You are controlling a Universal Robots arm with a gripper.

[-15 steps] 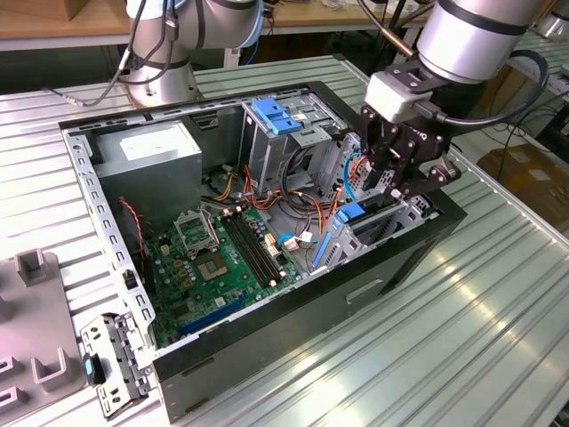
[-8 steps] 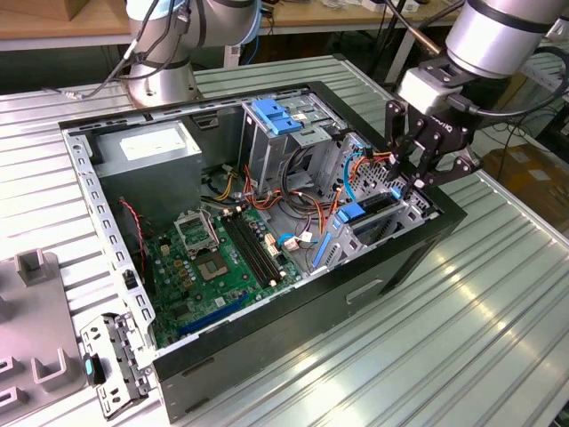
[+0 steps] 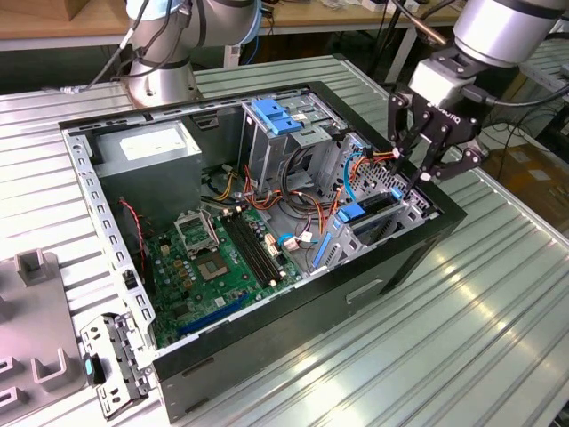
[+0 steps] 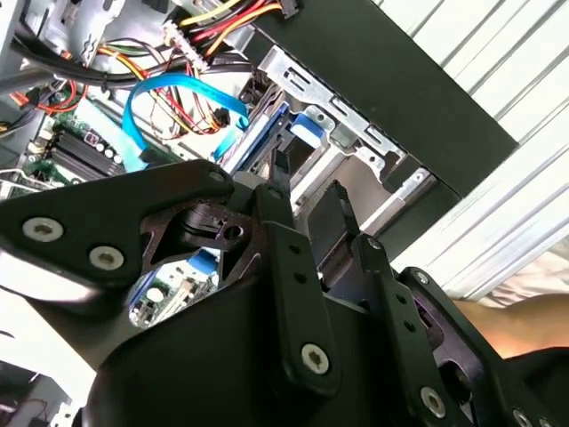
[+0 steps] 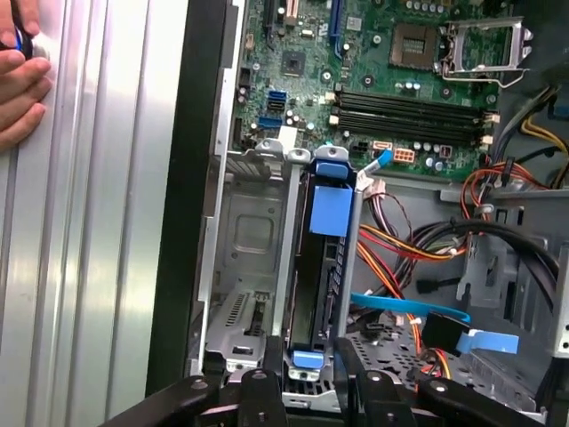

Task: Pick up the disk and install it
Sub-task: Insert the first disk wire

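The disk point(image 3: 366, 213) stands on edge in the drive bay at the exterior view's right end of the open computer case, its blue carrier rail uppermost. In the first wrist view the disk point(image 5: 325, 258) fills one slot of the metal bay, and the slot beside it holds nothing. My gripper point(image 3: 407, 165) hangs just above the bay's outer end. Its black fingers point(image 4: 280, 169) are partly closed, with the end of the disk's blue rail between them, so it is gripping. In both wrist views the fingertips grip the end of the disk's blue rail point(image 4: 307, 124).
Orange, yellow and blue cables point(image 5: 418, 307) lie close beside the bay. The motherboard point(image 3: 222, 258), the power supply point(image 3: 147, 147) and a tall cage with a blue latch point(image 3: 276, 116) fill the case. A person's hand point(image 5: 22, 80) rests on the ribbed table. Grey fixtures point(image 3: 36, 311) stand at the exterior view's left.
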